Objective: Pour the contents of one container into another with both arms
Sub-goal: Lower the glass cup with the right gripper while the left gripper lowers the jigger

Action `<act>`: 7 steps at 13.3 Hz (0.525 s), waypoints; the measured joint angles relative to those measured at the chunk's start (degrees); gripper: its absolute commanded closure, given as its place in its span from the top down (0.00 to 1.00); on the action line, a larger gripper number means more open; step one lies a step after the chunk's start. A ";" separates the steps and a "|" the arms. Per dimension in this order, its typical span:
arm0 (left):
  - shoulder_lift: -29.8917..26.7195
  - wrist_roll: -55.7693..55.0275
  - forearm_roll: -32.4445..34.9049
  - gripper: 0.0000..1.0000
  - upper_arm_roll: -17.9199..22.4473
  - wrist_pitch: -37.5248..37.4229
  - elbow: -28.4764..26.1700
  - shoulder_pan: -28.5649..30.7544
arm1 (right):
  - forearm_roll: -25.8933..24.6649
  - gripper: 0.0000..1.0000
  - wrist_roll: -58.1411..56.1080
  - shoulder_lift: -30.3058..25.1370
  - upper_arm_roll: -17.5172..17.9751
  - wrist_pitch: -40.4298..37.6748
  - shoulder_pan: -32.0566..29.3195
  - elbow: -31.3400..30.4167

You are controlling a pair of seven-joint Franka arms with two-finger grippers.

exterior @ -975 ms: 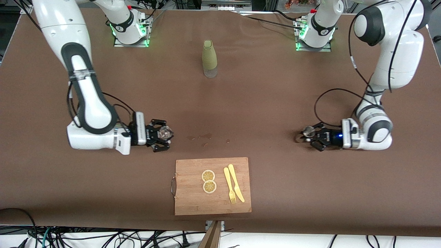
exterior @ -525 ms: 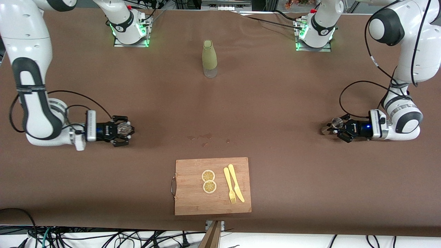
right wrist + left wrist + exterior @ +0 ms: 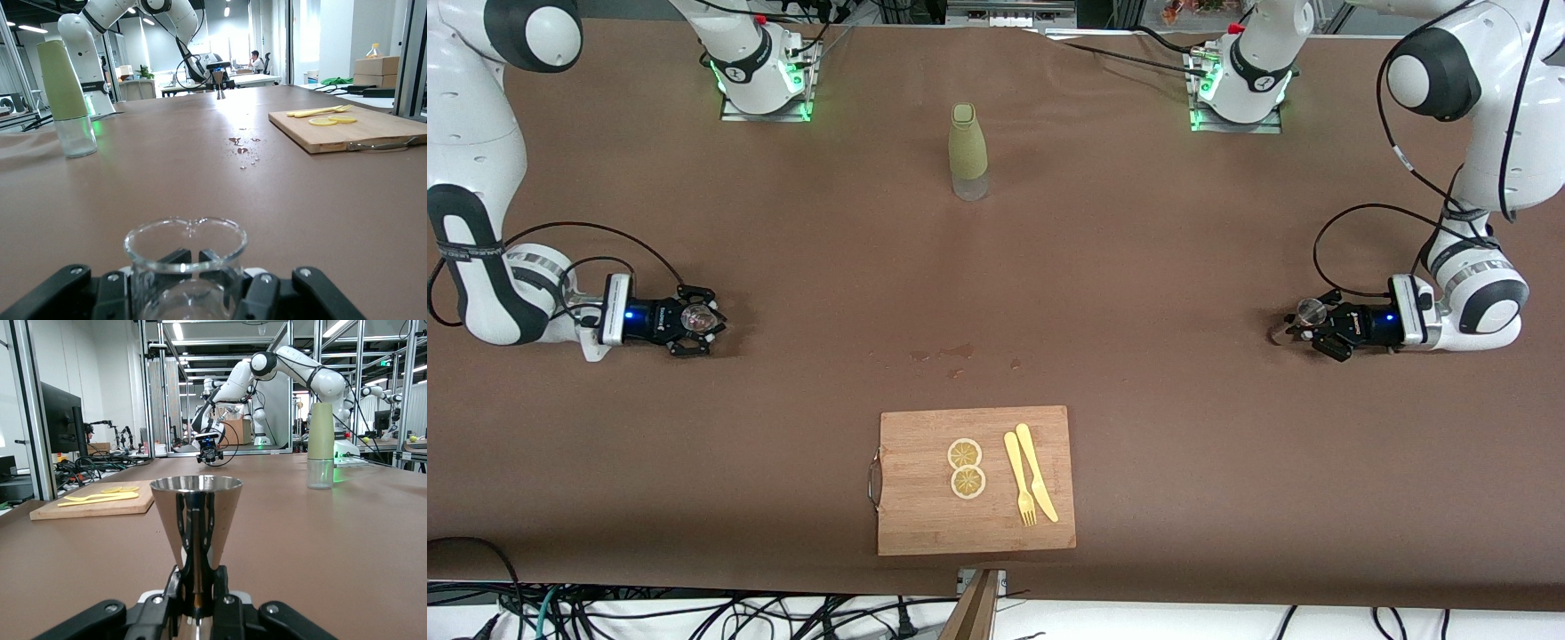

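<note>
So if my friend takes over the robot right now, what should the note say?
Left claw: shut on the metal cup, held upright low at the left arm's end of the table.
Right claw: shut on the glass cup, also upright, low at the right arm's end.
The two cups are apart, with the whole table between them.
A few spilled drops lie just farther from the front camera than the cutting board.
Whether pouring has happened can't be told. Left to do: likely bring the cups together and pour, or set them down.

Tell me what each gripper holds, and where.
Left gripper: metal cup, by its narrow lower part. Right gripper: clear glass, around its body.
</note>
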 measured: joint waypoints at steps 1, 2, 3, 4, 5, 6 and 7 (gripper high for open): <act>0.16 0.01 0.16 0.00 0.32 0.00 -0.01 0.03 | 0.00 0.08 -0.79 0.81 0.23 -0.01 0.04 0.01; 0.32 0.01 0.45 0.00 0.53 0.00 -0.02 0.11 | 0.01 0.27 -1.40 1.54 0.47 -0.01 0.13 0.02; 0.54 0.02 0.89 0.00 0.61 0.00 -0.03 0.23 | 0.02 0.87 -1.90 2.14 0.60 -0.01 0.23 0.03; 0.83 0.05 1.26 0.00 0.62 0.00 -0.03 0.36 | 0.03 1.00 -1.97 2.44 0.69 -0.16 0.27 0.05; 1.15 0.16 1.37 0.00 0.62 0.00 -0.03 0.45 | 0.03 1.00 -1.97 2.51 0.70 -0.61 0.26 0.09; 1.47 0.26 1.37 0.00 0.62 0.00 -0.03 0.49 | 0.01 1.00 -1.96 2.51 0.68 -0.95 0.26 0.18; 1.80 0.30 1.37 0.00 0.62 0.00 -0.03 0.50 | -0.10 1.00 -1.94 2.50 0.55 -1.05 0.26 0.27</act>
